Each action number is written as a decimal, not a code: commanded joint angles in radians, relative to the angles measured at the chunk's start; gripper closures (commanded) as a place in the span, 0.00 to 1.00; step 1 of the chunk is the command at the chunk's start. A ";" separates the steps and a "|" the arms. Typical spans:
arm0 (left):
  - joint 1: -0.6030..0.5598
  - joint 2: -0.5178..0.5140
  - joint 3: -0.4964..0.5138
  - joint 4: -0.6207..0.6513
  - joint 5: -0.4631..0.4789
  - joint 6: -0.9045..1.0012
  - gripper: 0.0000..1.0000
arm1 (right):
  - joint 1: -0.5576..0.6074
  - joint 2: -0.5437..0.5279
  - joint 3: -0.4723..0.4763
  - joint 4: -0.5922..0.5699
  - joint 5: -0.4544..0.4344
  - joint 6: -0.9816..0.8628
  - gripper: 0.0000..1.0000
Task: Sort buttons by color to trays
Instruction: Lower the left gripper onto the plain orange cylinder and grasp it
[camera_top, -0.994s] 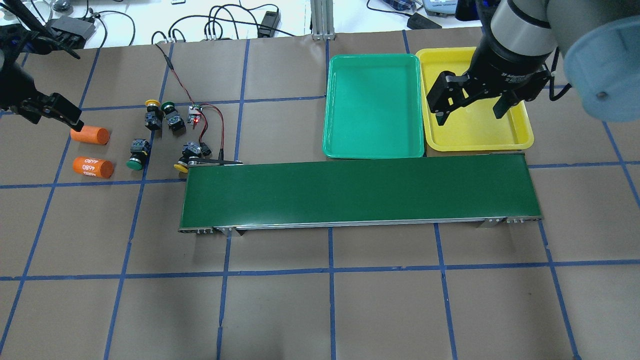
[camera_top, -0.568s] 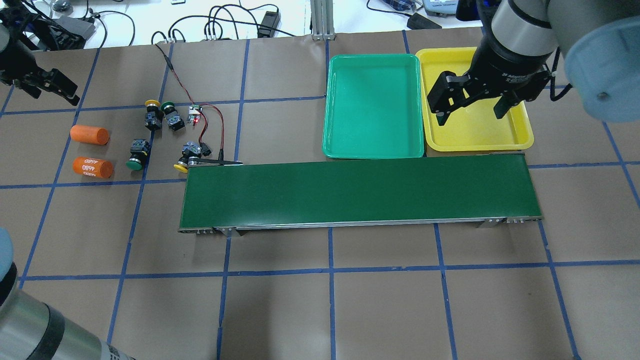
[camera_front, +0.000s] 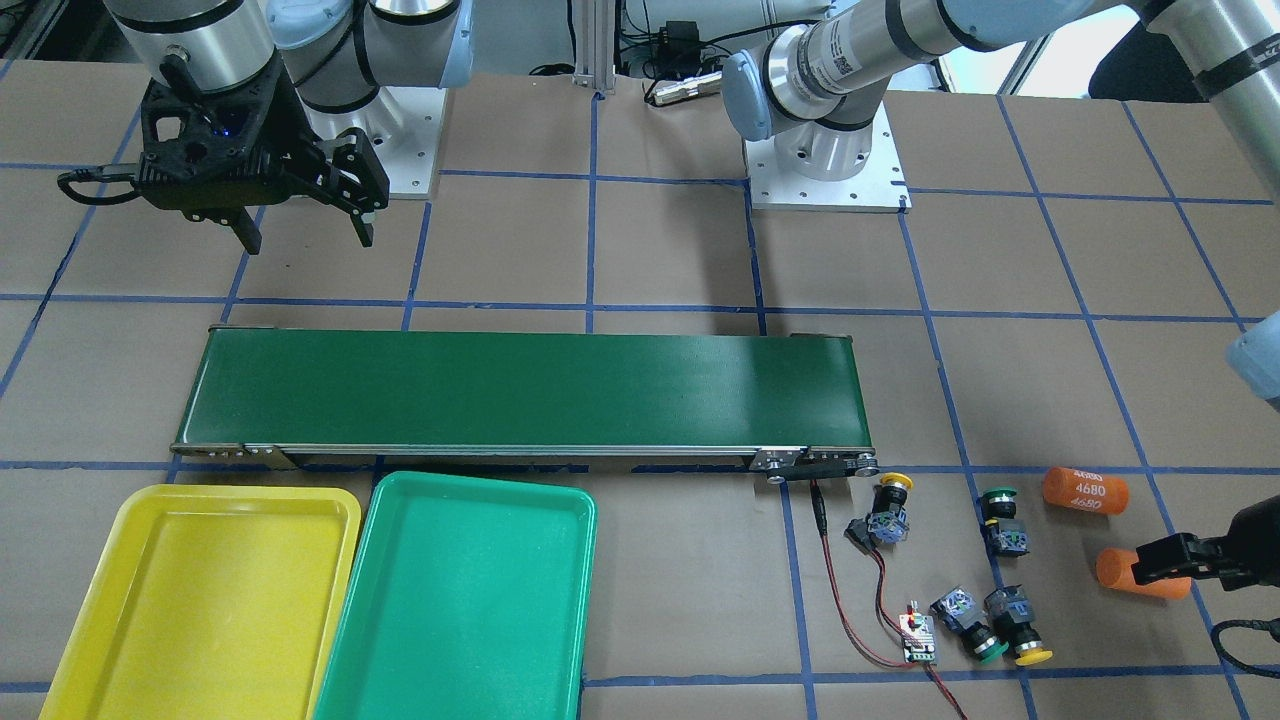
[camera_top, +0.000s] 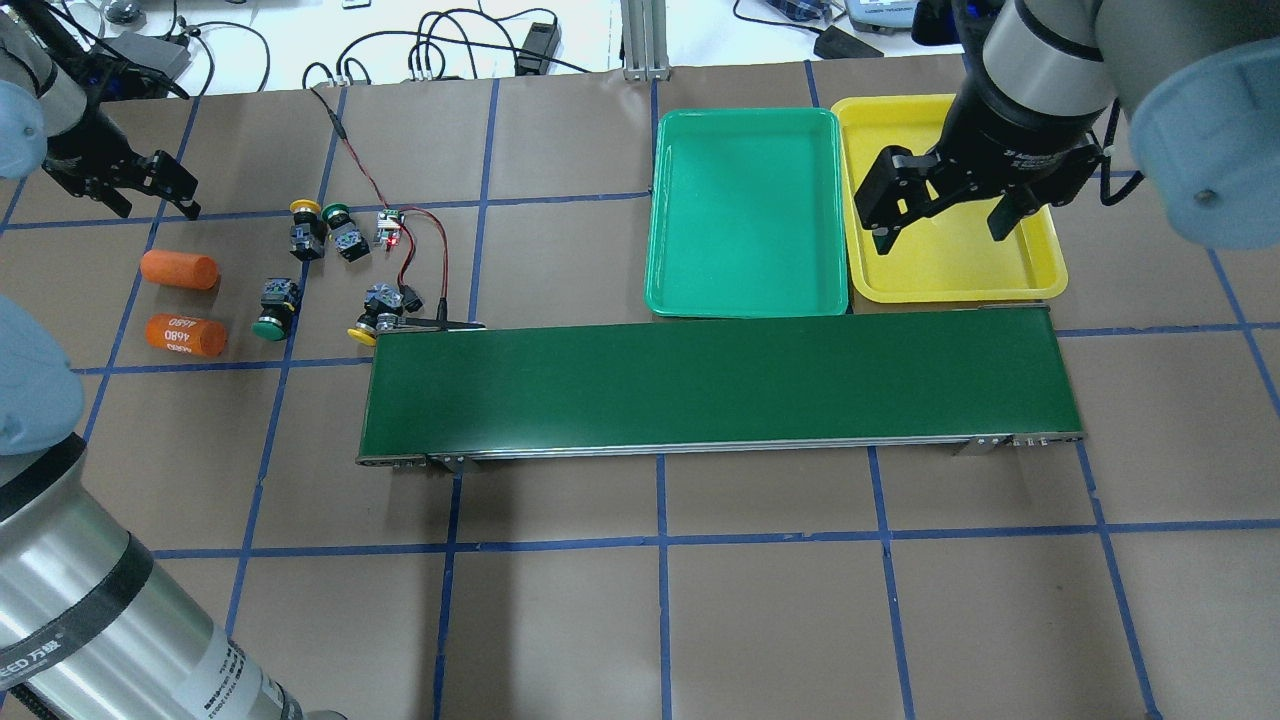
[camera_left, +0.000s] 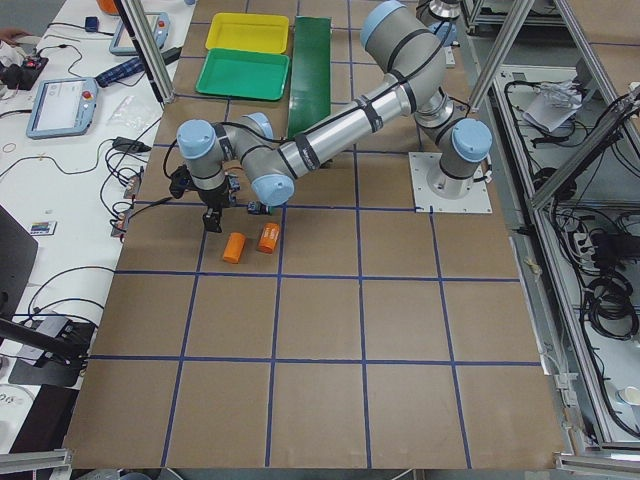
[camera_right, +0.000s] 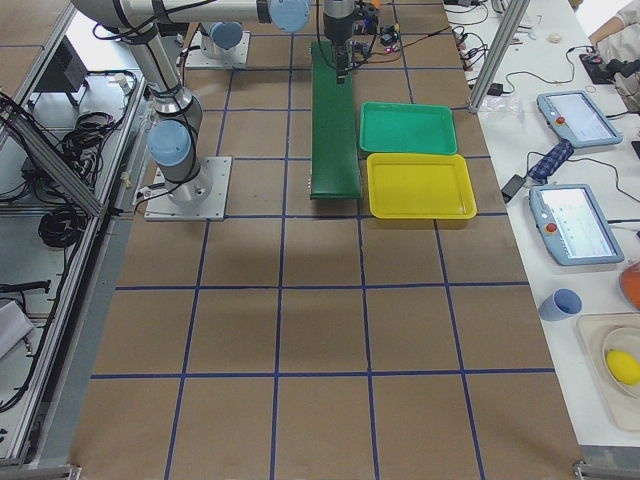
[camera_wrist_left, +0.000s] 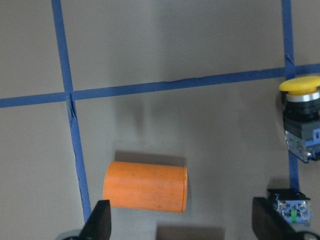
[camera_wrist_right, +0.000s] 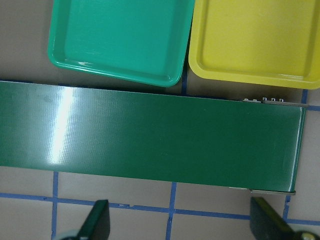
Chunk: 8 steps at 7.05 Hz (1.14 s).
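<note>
Four buttons lie on the table's left: a yellow-capped one (camera_top: 305, 228) and a green-capped one (camera_top: 345, 232) side by side, a green-capped one (camera_top: 274, 308), and a yellow-capped one (camera_top: 374, 316) at the conveyor's end. The green tray (camera_top: 745, 210) and the yellow tray (camera_top: 950, 265) stand side by side behind the conveyor, both without buttons. My left gripper (camera_top: 157, 207) is open and empty, beyond an orange cylinder and left of the buttons. In the left wrist view the yellow button (camera_wrist_left: 300, 117) is at the right edge. My right gripper (camera_top: 943, 228) is open and empty high above the conveyor.
A long dark-green conveyor belt (camera_top: 715, 385) crosses the middle. Two orange cylinders (camera_top: 180, 270) (camera_top: 185, 335) lie left of the buttons. A small circuit board (camera_top: 388, 230) with red-black wires sits beside them. Cables lie along the far edge.
My left gripper has come down near the orange cylinders. The right arm has not moved.
</note>
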 joint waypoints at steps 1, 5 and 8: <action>0.000 -0.047 0.009 0.000 0.004 -0.010 0.00 | -0.001 -0.001 0.001 0.000 0.000 0.000 0.00; 0.005 -0.070 0.012 0.000 0.049 -0.058 0.00 | 0.002 -0.001 0.001 0.000 0.000 0.000 0.00; 0.005 -0.082 0.018 -0.003 0.064 -0.029 0.00 | 0.000 -0.001 0.001 0.000 0.000 0.000 0.00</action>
